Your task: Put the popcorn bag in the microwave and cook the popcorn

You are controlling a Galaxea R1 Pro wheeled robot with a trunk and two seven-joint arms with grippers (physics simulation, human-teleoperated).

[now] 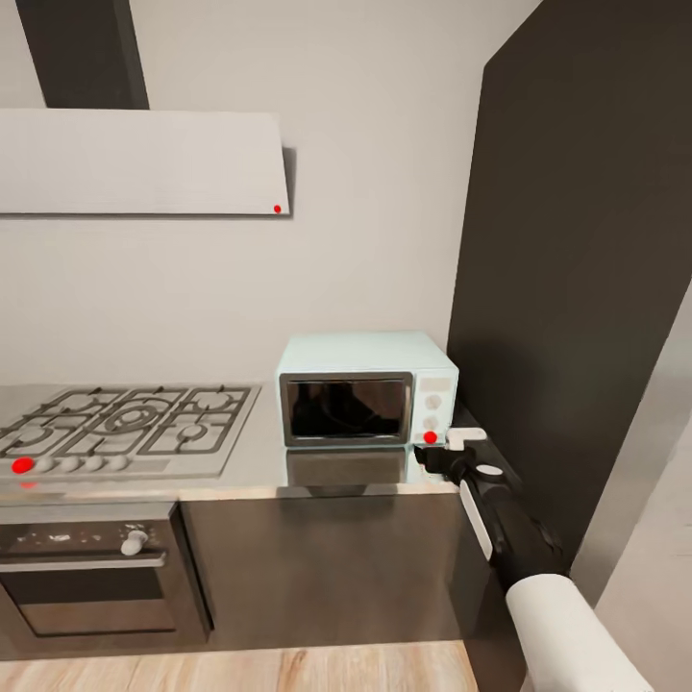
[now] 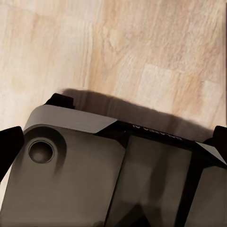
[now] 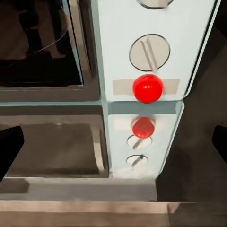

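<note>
1. The microwave stands at the right end of the countertop, against the back wall, its dark glass door shut.
2. The right gripper hovers just before the microwave's red indicator dot, below a white knob; its fingers are spread wide, holding nothing.
3. The gas hob fills the countertop's left part.
4. The left wrist view looks down on wood floor; I cannot tell that gripper's opening.

No text, label, brand or number can be read on any surface here.
</note>
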